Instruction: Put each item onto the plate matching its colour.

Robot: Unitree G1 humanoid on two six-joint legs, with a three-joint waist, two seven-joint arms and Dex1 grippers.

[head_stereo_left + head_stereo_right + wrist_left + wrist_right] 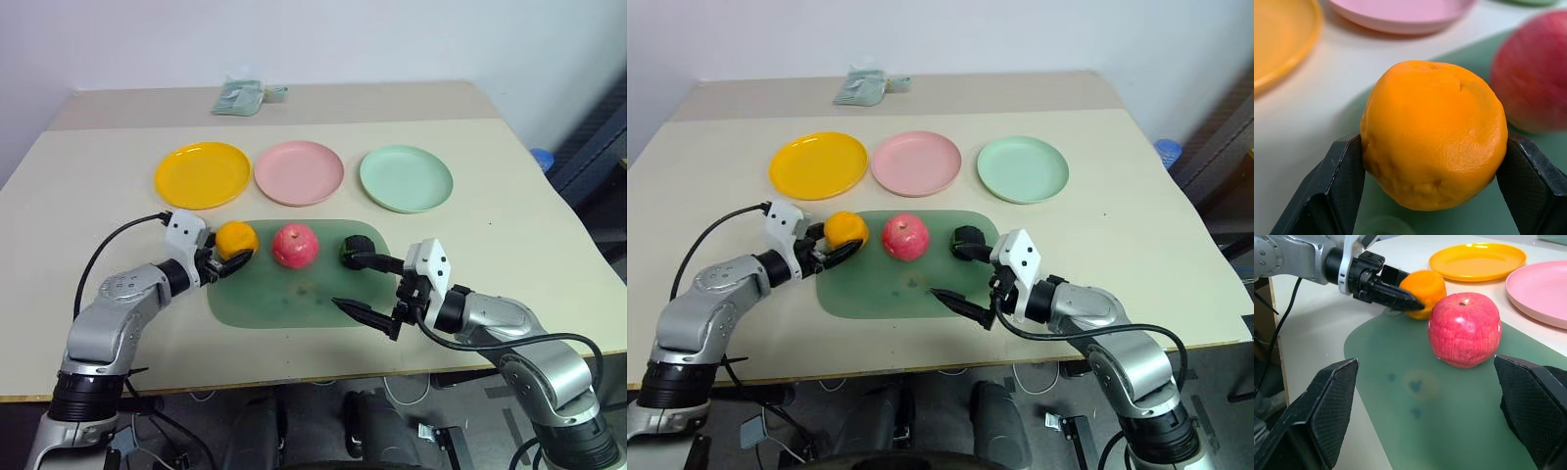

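**Orange clamped on the mat, plates still bare**

While my left gripper (229,260) sits at the left end of the green mat (294,304), I see its two black fingers (1342,186) pressed against opposite sides of the orange (236,239), so it is clenched on that fruit. The orange rests on the mat; it is close to round, so I read no long axis, and its dimpled stem end faces up and slightly away from the wrist camera.

Just beside it, toward the middle of the mat, stands the apple (295,245), upright with its stem dimple facing up, apart from the orange by a narrow gap. At the mat's right end lies the dark green ball (357,249); I cannot tell which way it points.

My right gripper (367,286) hovers over the right part of the mat with its fingers spread wide and nothing between them; one finger reaches toward the dark ball, the other hangs over the mat's near edge.

Behind the mat, across the counter (78,196), three plates stand in a row: yellow-orange plate (202,175) on the left, pink plate (299,172) in the middle, mint green plate (406,178) on the right. A small pale green packet (238,96) lies at the counter's far edge.
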